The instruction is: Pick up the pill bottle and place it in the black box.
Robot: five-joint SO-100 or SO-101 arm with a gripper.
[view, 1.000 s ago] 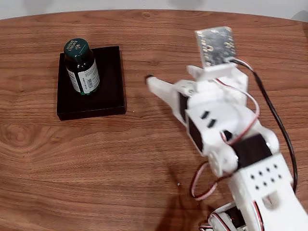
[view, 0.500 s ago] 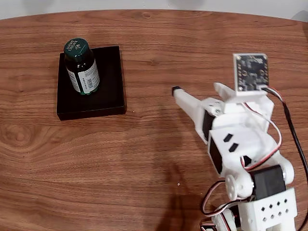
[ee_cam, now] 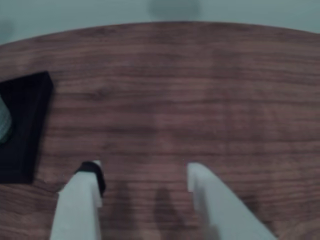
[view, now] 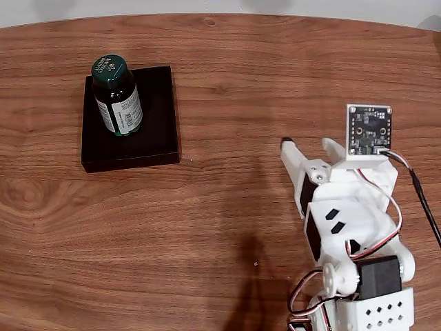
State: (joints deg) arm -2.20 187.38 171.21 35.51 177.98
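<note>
Across the brown wood-grain surface my white two-finger gripper, parted and empty, has withdrawn rightward, well apart from the small dark green-capped pill bottle standing upright in the shallow matte black box, so placement appears complete.

The table is warm reddish-brown wood with darker grain streaks and a knot swirl at about nine o'clock in the fixed view. On it, at ten o'clock, the black box is matte black, and the pill bottle is dark green-brown with a dark green cap printed in gold (the label is white and green). The gripper is white plastic, one fingertip capped in black, with red and black wires at five o'clock in the fixed view.
</note>
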